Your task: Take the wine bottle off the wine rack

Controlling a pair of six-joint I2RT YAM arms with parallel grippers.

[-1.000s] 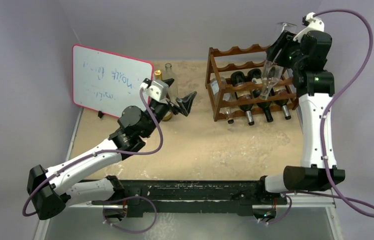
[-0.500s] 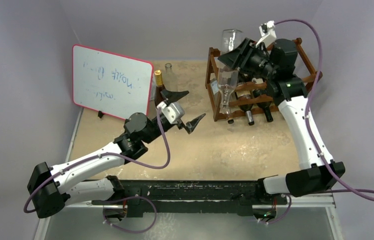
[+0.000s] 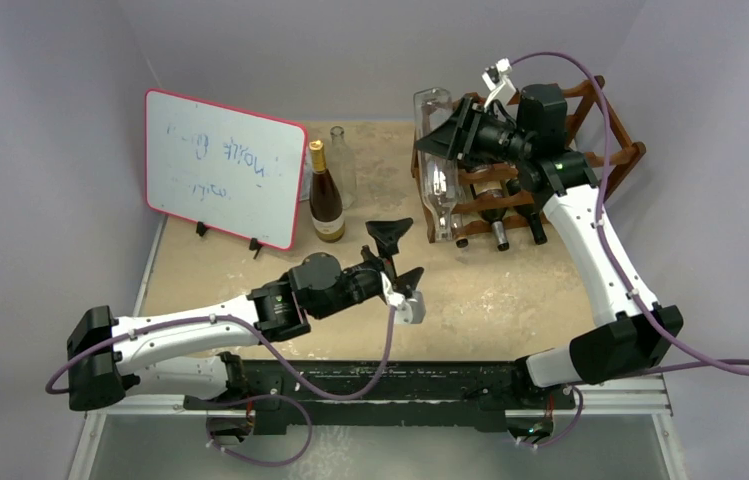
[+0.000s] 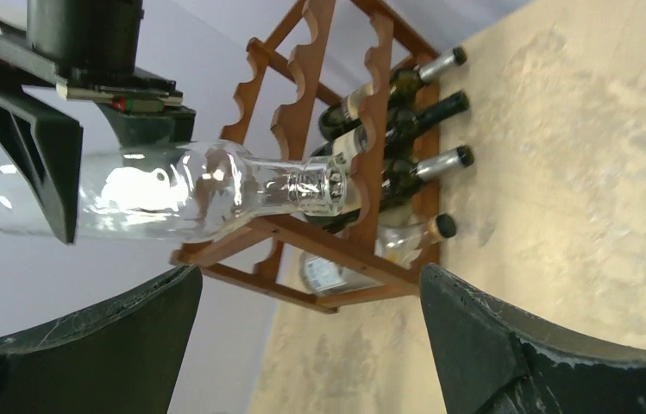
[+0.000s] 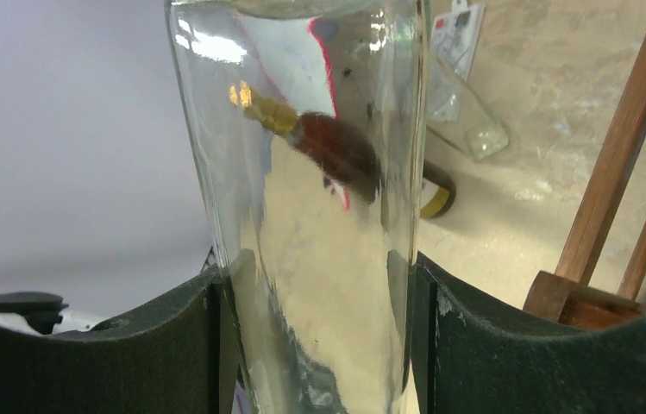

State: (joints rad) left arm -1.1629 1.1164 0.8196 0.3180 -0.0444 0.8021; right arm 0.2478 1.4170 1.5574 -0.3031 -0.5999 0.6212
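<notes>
Even soft overhead light, bright enough; faint shadows on table (image 3: 510, 290). White glare streaks on clear bottle (image 5: 310, 172) in right gripper (image 5: 319, 276), scene behind warps through the glass. Left gripper (image 4: 309, 274) fingers (image 4: 517, 354) dark, slightly soft; beyond them sharp.

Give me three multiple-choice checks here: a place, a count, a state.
1. Where is the gold-capped dark bottle? A lying flat; B standing beside the whiteboard; C held in the air.
2. How many bottles stand upright by the whiteboard? A one; B two; C four.
3. The right gripper is: A open and empty; B shut on the dark bottle; C shut on the clear bottle.
Answers: 1 B, it stands at the board's right edge. 2 B, the dark one and a second clear bottle. 3 C, its fingers press both sides of the glass.
</notes>
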